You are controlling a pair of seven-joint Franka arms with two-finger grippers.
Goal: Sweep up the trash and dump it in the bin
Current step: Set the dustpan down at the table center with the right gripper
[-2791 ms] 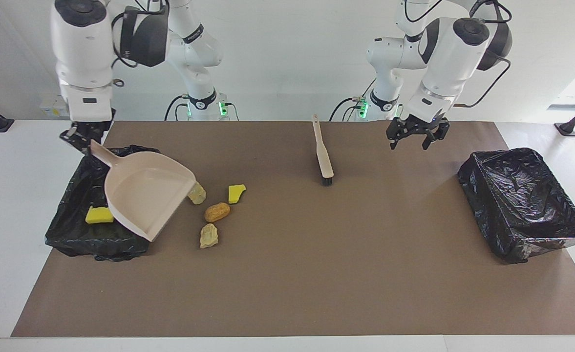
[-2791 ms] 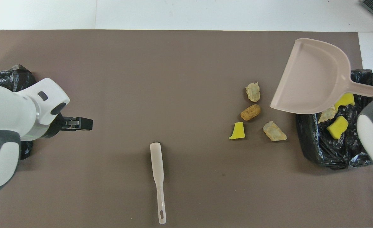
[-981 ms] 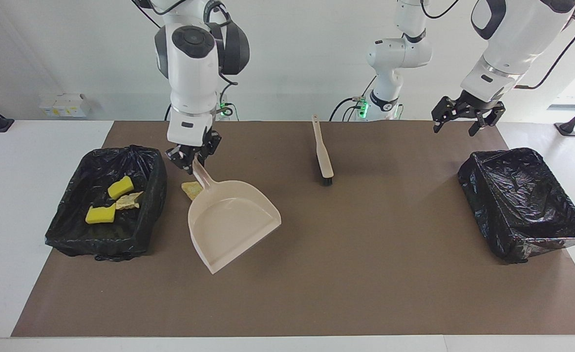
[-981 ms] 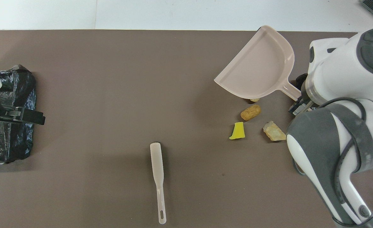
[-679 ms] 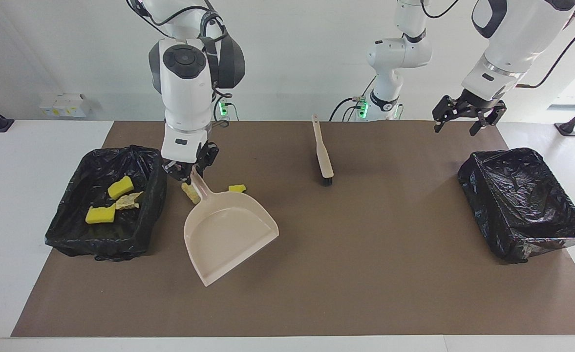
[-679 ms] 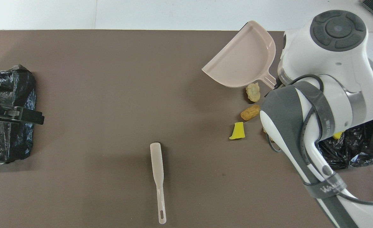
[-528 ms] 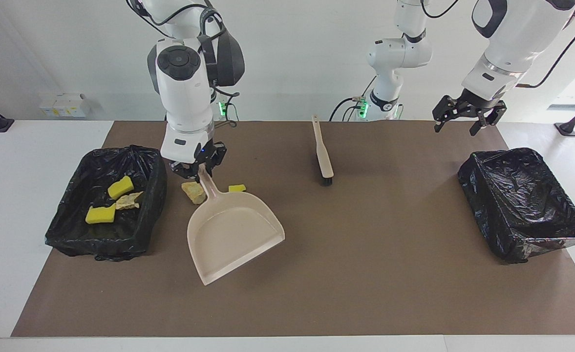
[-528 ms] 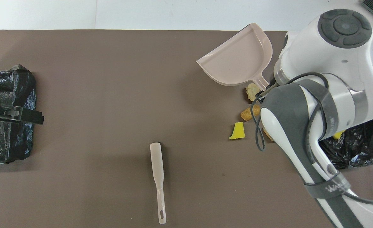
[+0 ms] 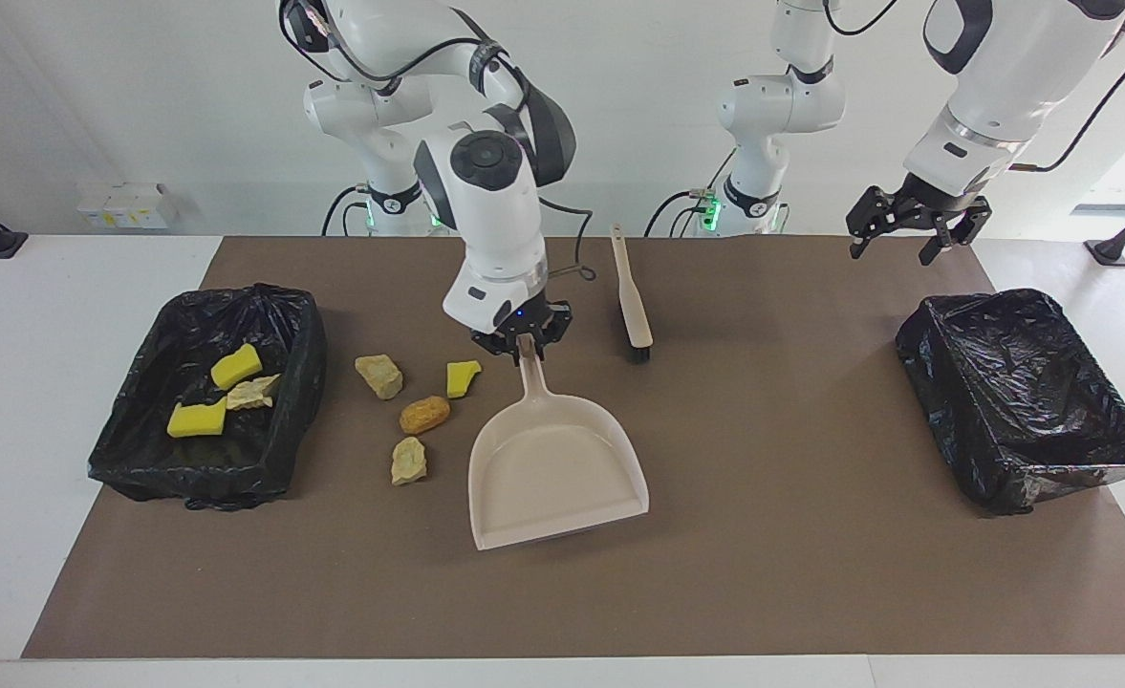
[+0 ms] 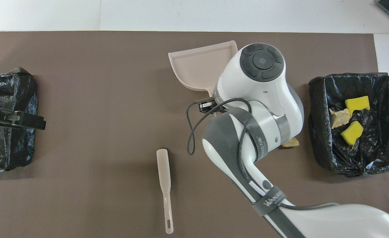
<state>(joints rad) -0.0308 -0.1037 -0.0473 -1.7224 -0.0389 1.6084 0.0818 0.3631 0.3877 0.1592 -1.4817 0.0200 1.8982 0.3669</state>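
Facing view: the right gripper (image 9: 522, 346) clamps the dustpan (image 9: 554, 467) handle beside four loose trash pieces (image 9: 424, 415) on the mat; the left gripper (image 9: 911, 229) waits, fingers spread. Overhead view: three pieces (image 10: 351, 119) lie in the lined bin (image 10: 316, 125).

A pale pink plastic dustpan (image 9: 552, 466) is held above a plain brown table mat (image 9: 763, 573). Two glossy black bag-lined bins (image 9: 280, 315) (image 9: 1021, 382) (one holding bright yellow sponge chunks (image 9: 197, 419)). Loose tan lumps (image 9: 378, 375), an orange bread-like lump (image 9: 424, 414), a cream brush with black bristles (image 9: 632, 306).
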